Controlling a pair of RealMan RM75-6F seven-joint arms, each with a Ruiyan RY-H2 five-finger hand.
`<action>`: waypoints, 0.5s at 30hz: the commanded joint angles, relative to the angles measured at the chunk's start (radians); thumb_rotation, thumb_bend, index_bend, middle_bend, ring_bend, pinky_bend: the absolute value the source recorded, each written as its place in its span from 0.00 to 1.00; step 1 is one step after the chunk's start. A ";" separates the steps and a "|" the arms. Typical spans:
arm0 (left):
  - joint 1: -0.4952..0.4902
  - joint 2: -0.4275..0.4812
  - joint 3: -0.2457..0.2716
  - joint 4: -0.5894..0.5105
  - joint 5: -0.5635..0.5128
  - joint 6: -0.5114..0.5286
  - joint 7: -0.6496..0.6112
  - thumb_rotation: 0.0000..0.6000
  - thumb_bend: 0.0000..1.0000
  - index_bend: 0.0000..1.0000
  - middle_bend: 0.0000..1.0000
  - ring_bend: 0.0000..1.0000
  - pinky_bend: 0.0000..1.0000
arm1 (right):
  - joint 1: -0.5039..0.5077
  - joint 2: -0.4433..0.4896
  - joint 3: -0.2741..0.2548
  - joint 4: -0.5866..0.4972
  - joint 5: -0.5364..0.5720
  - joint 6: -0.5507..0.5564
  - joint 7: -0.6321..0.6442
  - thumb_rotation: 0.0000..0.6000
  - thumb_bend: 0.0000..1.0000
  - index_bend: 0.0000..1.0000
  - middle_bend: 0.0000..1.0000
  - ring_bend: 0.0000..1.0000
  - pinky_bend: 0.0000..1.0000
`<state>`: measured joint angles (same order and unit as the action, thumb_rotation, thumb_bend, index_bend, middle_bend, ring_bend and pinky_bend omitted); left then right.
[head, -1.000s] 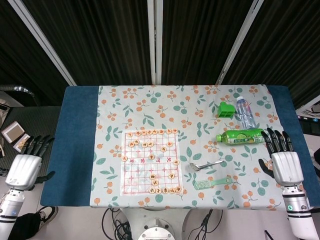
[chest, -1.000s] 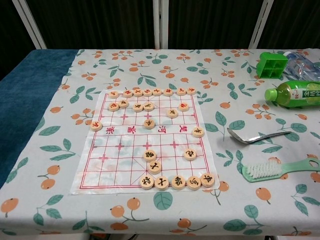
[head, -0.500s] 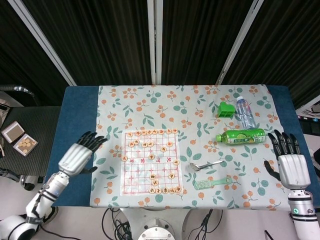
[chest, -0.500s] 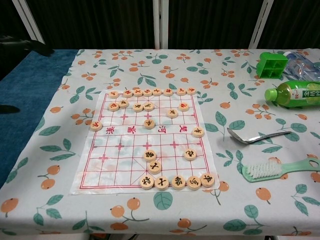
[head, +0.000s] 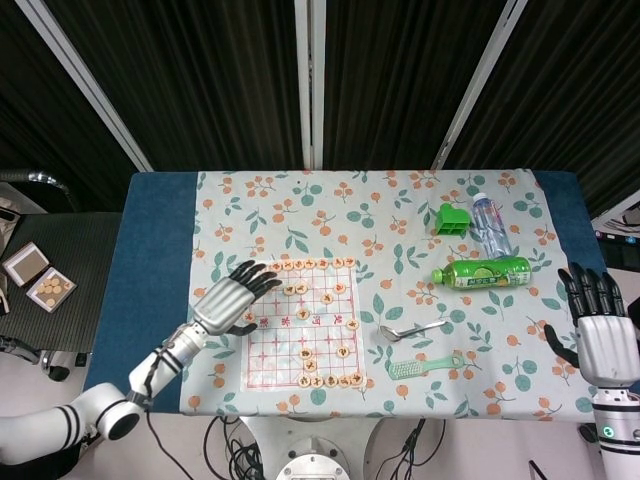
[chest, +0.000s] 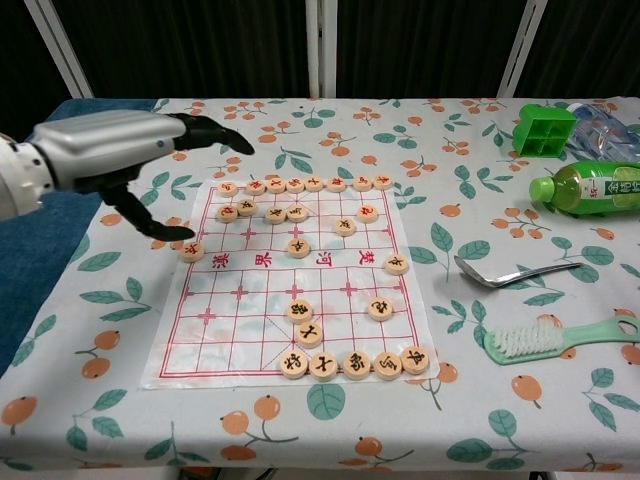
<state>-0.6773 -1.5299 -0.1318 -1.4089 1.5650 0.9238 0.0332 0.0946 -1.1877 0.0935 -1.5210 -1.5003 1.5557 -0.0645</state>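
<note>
Your left hand (head: 232, 298) hung open w/ fingers spread, holding nothing, over the 9 o'clock edge of the chess board (head: 303, 322). A sec before, it sat off the table's left side; you swung it in over the cloth, so I'd judge a reach for a piece had begun. In chest view its thumb tip hovered just beside the lone chess piece (chest: 192, 251) on the board's left edge; contact couldn't be confirmed. More pieces lined the 12 and 6 o'clock rows. Toward 3 o'clock lay a spoon (head: 412, 329), a green brush (head: 426, 365), a green bottle (head: 480, 272), a clear bottle (head: 489, 225) and a green tray (head: 452, 218). Your right hand (head: 604, 335) was open, empty, its fingers still over the table's right edge.
</note>
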 joint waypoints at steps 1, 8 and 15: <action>-0.049 -0.059 0.004 0.068 0.020 -0.014 -0.067 1.00 0.24 0.23 0.11 0.00 0.00 | -0.001 0.002 0.003 0.005 0.003 -0.001 0.010 1.00 0.24 0.00 0.00 0.00 0.00; -0.097 -0.134 0.024 0.168 0.036 -0.022 -0.167 1.00 0.24 0.30 0.12 0.00 0.00 | -0.002 0.001 0.009 0.022 0.002 0.001 0.036 1.00 0.24 0.00 0.00 0.00 0.00; -0.140 -0.192 0.039 0.253 0.045 -0.032 -0.206 1.00 0.24 0.31 0.12 0.00 0.00 | -0.006 0.004 0.015 0.027 0.007 0.004 0.046 1.00 0.24 0.00 0.00 0.00 0.00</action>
<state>-0.8073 -1.7089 -0.0955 -1.1721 1.6073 0.8919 -0.1642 0.0886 -1.1836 0.1080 -1.4943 -1.4932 1.5600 -0.0185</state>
